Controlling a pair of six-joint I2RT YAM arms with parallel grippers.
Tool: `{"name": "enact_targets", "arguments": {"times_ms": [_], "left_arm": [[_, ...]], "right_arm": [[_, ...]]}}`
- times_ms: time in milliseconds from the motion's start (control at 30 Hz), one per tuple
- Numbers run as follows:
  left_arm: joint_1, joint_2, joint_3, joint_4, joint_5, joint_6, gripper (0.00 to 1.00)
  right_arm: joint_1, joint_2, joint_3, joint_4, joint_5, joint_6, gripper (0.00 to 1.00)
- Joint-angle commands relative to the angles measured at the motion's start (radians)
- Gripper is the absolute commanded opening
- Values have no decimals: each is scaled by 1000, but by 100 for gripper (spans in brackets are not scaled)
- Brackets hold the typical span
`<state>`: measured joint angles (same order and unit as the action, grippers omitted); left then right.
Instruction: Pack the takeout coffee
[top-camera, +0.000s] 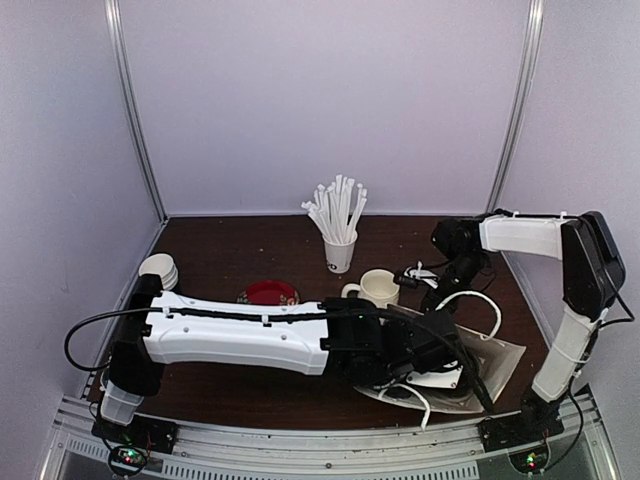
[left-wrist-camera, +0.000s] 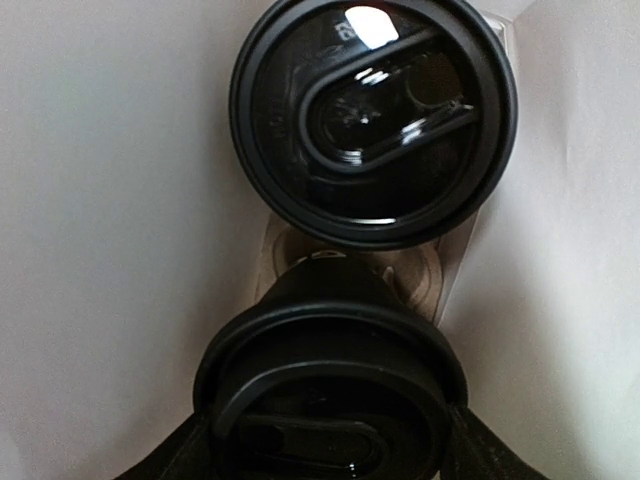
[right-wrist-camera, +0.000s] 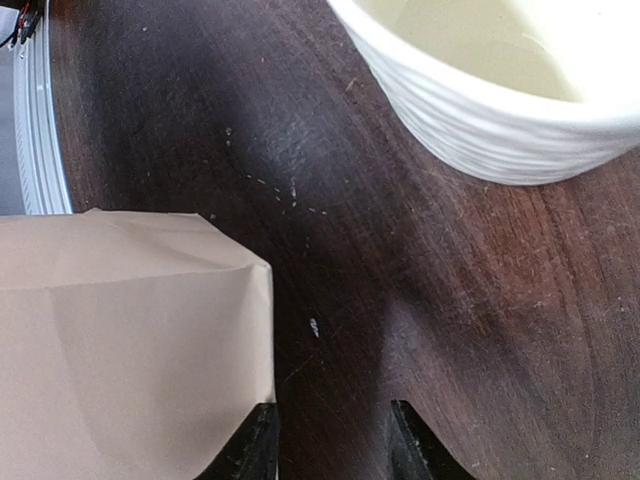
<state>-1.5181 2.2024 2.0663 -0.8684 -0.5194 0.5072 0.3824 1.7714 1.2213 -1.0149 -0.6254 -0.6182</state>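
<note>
Dark table (top-camera: 220, 250), left pincer (left-wrist-camera: 325, 455) gripping coffee cup (left-wrist-camera: 330, 385), right pincer (right-wrist-camera: 333, 445) ajar

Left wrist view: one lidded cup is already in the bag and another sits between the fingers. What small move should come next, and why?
Probably ease the left hand straight down a little. It grips the near cup right beside the far cup, inside the bag, and nothing shows it seated yet, so releasing now might tip it.
</note>
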Motion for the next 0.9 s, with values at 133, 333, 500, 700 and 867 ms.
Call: {"name": "enact_targets", "arguments": {"times_ms": [133, 333, 500, 700, 867], "left_arm": [[5, -42, -34, 1, 43, -34, 51], [11, -9, 20, -116, 148, -76, 52], [25, 28, 78, -209, 218, -123, 51], [59, 35, 95, -217, 288, -133, 51], [78, 54, 96, -200, 321, -113, 51]], "right_arm": [[75, 79, 23, -99, -135, -39, 40], [75, 93, 68, -96, -59, -12, 45], [11, 74, 139, -131, 31, -9, 55], [-89, 13, 219, -225, 108, -50, 61], [-168, -39, 265, -258, 164, -42, 64]]}}
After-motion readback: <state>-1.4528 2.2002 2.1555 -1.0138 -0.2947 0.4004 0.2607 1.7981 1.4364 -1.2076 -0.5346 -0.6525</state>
